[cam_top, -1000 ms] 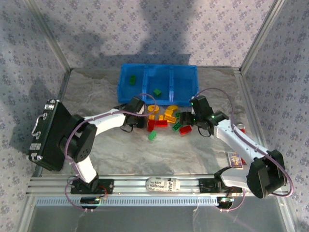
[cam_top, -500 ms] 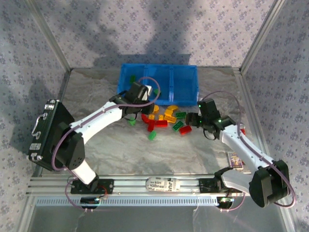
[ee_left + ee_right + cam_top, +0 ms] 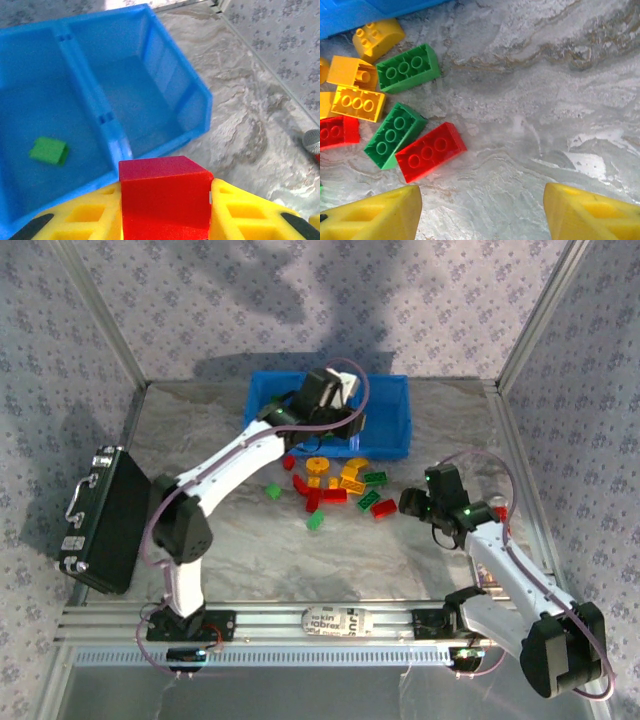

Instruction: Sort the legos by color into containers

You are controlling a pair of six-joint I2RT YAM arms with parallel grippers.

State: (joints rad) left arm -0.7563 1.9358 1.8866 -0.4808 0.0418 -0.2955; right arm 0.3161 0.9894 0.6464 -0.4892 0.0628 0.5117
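Free room is lying on the grey marbled surface [image 3: 240,550] near the arms, while the far middle is crowding up.

The white left arm [image 3: 240,450] is stretching diagonally over the left and middle of the bright blue plastic tray [image 3: 390,410]. Its left gripper [image 3: 165,200] is hanging above the tray's near wall with a red plastic brick [image 3: 162,185] filling its jaws, so only the right compartment is standing open from above. The scatter of red, green and yellow plastic bricks [image 3: 330,495] is barring a low approach just in front of the tray. The right gripper [image 3: 482,210], jaws standing apart, is facing bare surface to the right of the bricks. A black case with a metal handle [image 3: 100,520] is occupying the left edge.
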